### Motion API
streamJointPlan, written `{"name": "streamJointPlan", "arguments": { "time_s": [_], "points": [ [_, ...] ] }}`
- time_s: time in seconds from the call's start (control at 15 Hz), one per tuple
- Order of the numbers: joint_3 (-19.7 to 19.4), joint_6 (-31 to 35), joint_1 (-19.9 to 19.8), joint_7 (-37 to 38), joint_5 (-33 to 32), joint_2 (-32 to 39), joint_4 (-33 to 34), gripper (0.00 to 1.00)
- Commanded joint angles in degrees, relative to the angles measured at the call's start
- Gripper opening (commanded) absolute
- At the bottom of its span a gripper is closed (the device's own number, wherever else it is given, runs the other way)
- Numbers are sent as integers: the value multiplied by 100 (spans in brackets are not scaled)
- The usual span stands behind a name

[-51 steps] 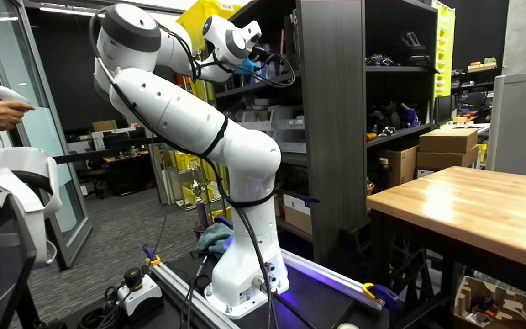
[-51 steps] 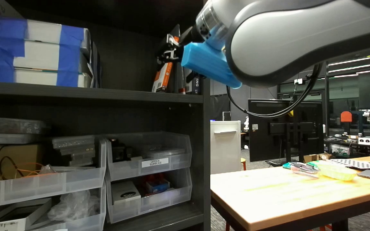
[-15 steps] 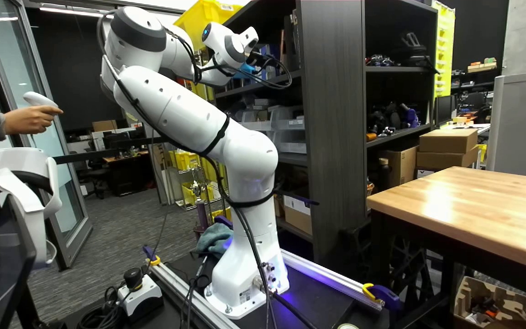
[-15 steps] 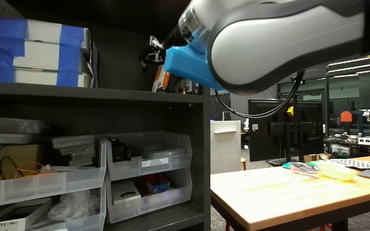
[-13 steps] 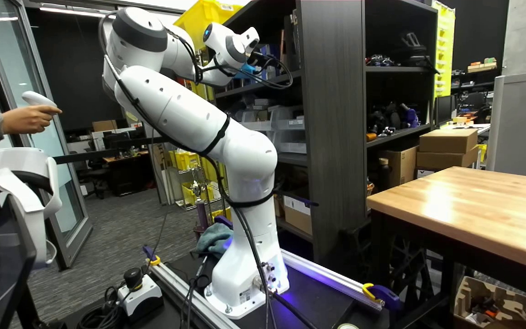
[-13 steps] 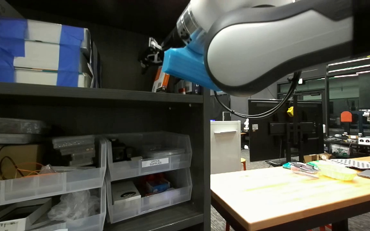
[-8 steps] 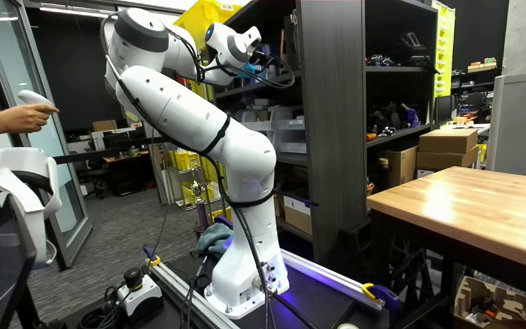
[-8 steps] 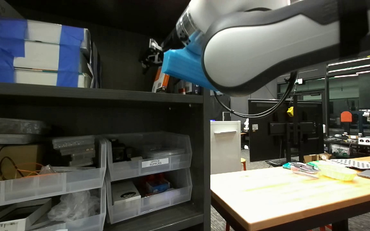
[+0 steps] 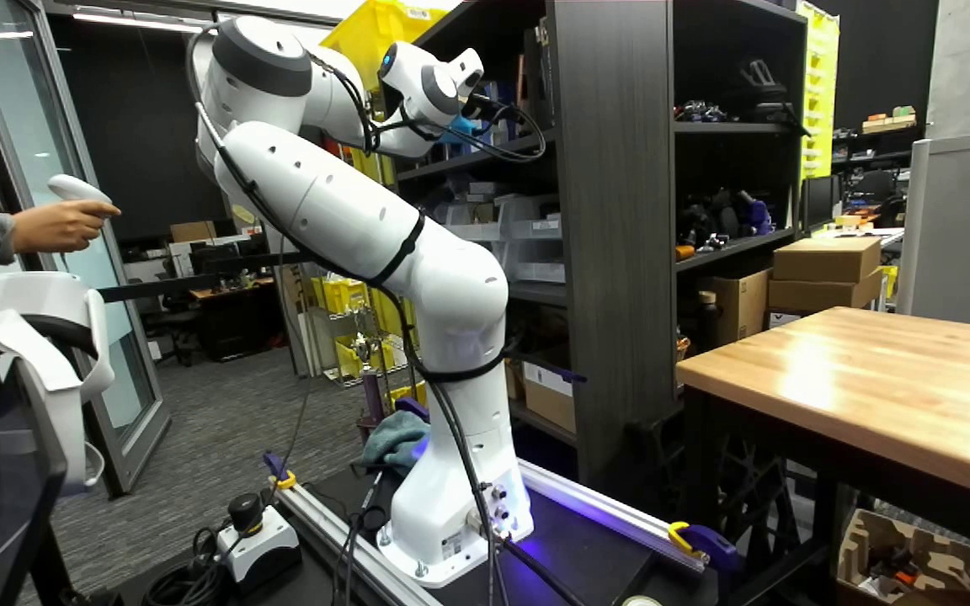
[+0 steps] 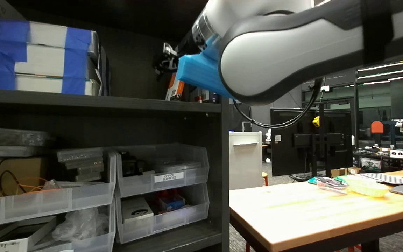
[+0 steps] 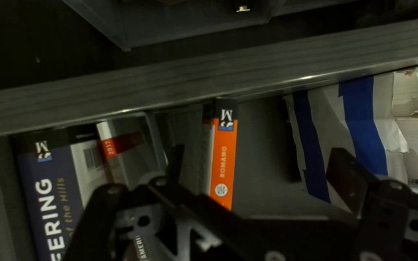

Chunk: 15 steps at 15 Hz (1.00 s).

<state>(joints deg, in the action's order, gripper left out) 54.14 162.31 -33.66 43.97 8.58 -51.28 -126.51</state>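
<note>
gripper point(image 11: 258, 161) at the upper shelf point(image 10: 135, 99). over the last few seconds it has shifted leftward in an exterior view, and during the last second it has all but settled; the orange book point(image 11: 223, 159) shows no visible displacement. in the wrist view the fingers point(image 11: 350, 177) stand wide apart, gripping nothing; the book's spine appears in the gap, near centre, closer to the finger at left of frame. this suggests alignment rather than grasp; whether the tips reach past the spine cannot be told. the book stands tilted on the shelf, upper centre of an exterior view; a navy book point(image 11: 45, 181) lies to its left in the wrist view.

containers, lower left to centre of an exterior view: the bin labelled office supplies point(image 10: 187, 176) holds a black object point(image 10: 129, 164) and flat grey items point(image 10: 180, 166); the lower bin point(image 10: 173, 225), directly beneath, a white box point(image 10: 136, 210) and red and blue pieces point(image 10: 171, 203); the left bin point(image 10: 47, 201), clear cases point(image 10: 82, 159) and a tan box point(image 10: 30, 168); the bottom-left bin point(image 10: 96, 239), crumpled clear plastic point(image 10: 80, 224).
</note>
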Motion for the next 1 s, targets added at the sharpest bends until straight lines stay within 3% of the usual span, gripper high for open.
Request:
{"name": "streamJointPlan", "arguments": {
  "time_s": [0.0, 0.93],
  "points": [
    [111, 84, -141, 135, -219, 166, 158, 100],
    [354, 165, -526, 78, -187, 294, 358, 100]
  ]
}}
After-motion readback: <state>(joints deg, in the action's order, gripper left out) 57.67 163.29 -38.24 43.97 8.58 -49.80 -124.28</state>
